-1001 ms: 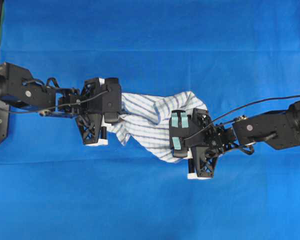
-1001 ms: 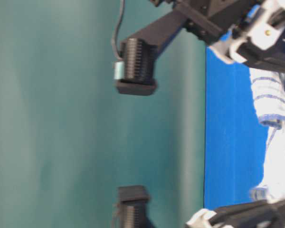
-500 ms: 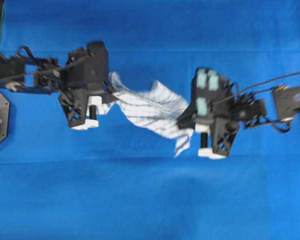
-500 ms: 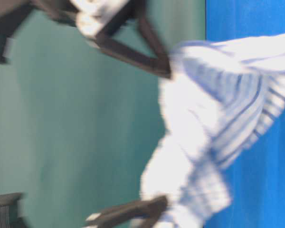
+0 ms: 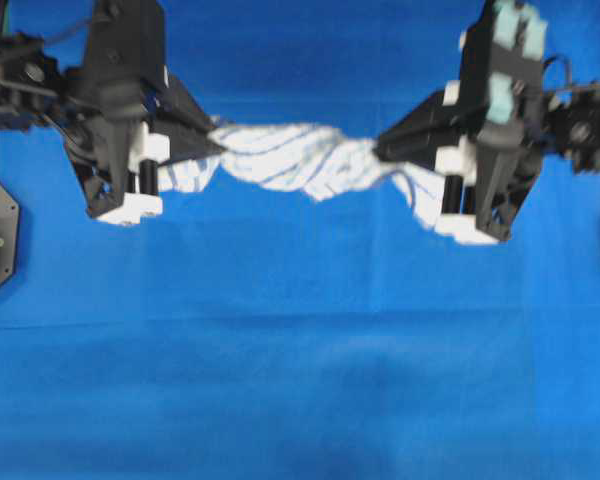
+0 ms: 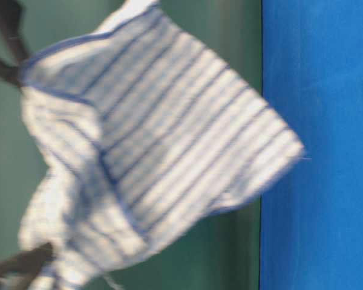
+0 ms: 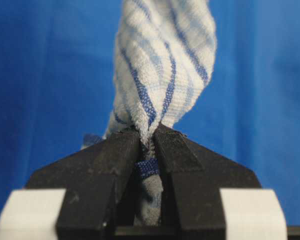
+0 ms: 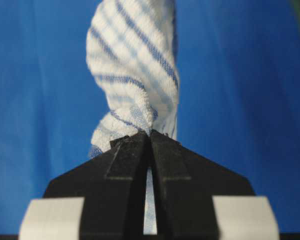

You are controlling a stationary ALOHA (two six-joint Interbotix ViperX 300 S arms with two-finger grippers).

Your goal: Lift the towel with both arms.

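While the checked towel (image 5: 300, 160) is seen from overhead, it is stretched as a twisted rope between the two arms, one end pinched by the left gripper (image 5: 216, 150) and the other by the right gripper (image 5: 382, 152), with the blue tablecloth (image 5: 300, 380) spread beneath and a loose corner drooping by the right one. From the table-level view — where the scene is turned on its side — the towel (image 6: 157, 139) is shown hanging clear of the tablecloth (image 6: 317, 145), with teal wall visible past the cloth's drooping edge; only slivers of black gripper are caught at the frame's edge. At the left wrist, the left gripper (image 7: 147, 150) is seen clamped almost fully closed on a bunched end of the towel (image 7: 162, 65), a thin fold of fabric being held between the jaws. At the right wrist, the right gripper (image 8: 150, 145) is likewise pressed nearly closed, a sliver of the towel (image 8: 132, 65) being nipped at the tips. The lifting step is judged to be in hand and largely achieved — the cloth appears fully off the surface. What is called for next, if anything, is that both grips be kept firm and the two arms be held level and evenly spaced, since the right-hand nip looks shallow and could slip under further tension.
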